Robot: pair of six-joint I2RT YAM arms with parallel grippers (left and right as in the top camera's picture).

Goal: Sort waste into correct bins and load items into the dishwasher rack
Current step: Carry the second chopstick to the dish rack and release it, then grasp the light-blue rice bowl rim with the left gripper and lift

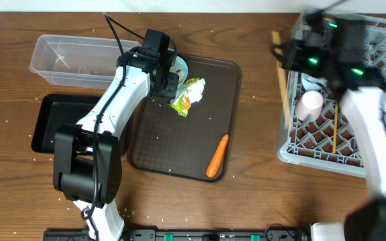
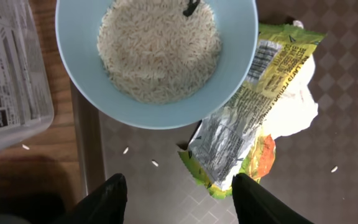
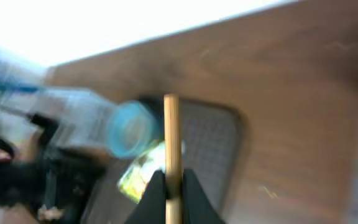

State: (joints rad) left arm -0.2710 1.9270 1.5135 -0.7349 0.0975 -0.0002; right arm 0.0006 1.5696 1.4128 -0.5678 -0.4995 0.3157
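My left gripper (image 1: 169, 87) is open and empty, low over the dark brown tray (image 1: 179, 144); in the left wrist view (image 2: 179, 193) its fingers straddle bare tray. Just ahead stands a pale blue bowl (image 2: 157, 62) with rice in it, and the crumpled yellow-green-and-white wrapper (image 2: 253, 118) lies beside the right finger. The orange carrot (image 1: 218, 155) lies on the tray's near right. My right gripper (image 3: 171, 186) is shut on a wooden chopstick (image 1: 281, 77) at the left edge of the grey dishwasher rack (image 1: 380, 127). The pale pink cup (image 1: 311, 102) sits in the rack.
The clear plastic tub (image 1: 72, 60) stands at the far left, with the black tray (image 1: 49, 124) in front of it. A second chopstick (image 1: 336, 127) lies in the rack. Rice grains are scattered over the wooden table. The right wrist view is blurred.
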